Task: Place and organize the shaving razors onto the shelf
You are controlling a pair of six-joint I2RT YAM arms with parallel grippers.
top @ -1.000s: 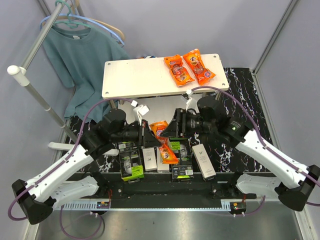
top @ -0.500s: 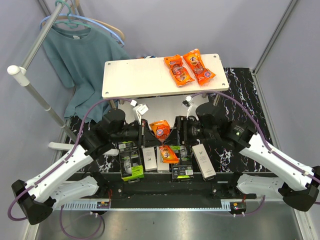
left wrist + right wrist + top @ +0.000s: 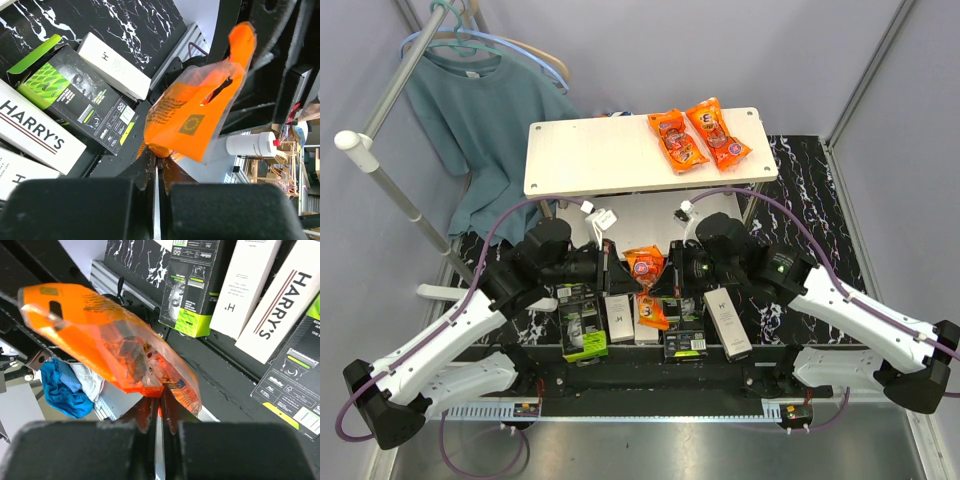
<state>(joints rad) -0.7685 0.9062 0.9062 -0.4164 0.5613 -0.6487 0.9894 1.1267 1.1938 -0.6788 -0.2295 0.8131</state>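
Note:
Several shaving razor boxes lie in a row on the black mat near the arm bases: a black and lime one [image 3: 582, 330], slim white ones [image 3: 618, 318] [image 3: 726, 322] and a second black one [image 3: 685, 338]. The left wrist view shows a white "HARRY'S" box [image 3: 35, 130] beside a black box [image 3: 85, 110]. The shelf [image 3: 610, 158] stands behind them. Between the arms hangs an orange snack packet [image 3: 643, 265]. My left gripper [image 3: 621, 268] is shut on its middle from the left. My right gripper [image 3: 668, 272] is shut on its middle from the right.
Two more orange packets [image 3: 678, 140] [image 3: 718, 130] lie on the shelf's top board at the right. A teal shirt [image 3: 480, 110] hangs from a white rail [image 3: 390, 190] at the far left.
My right gripper has moved left to the packet held by the left gripper and has closed from open onto its middle. The left arm has barely moved.

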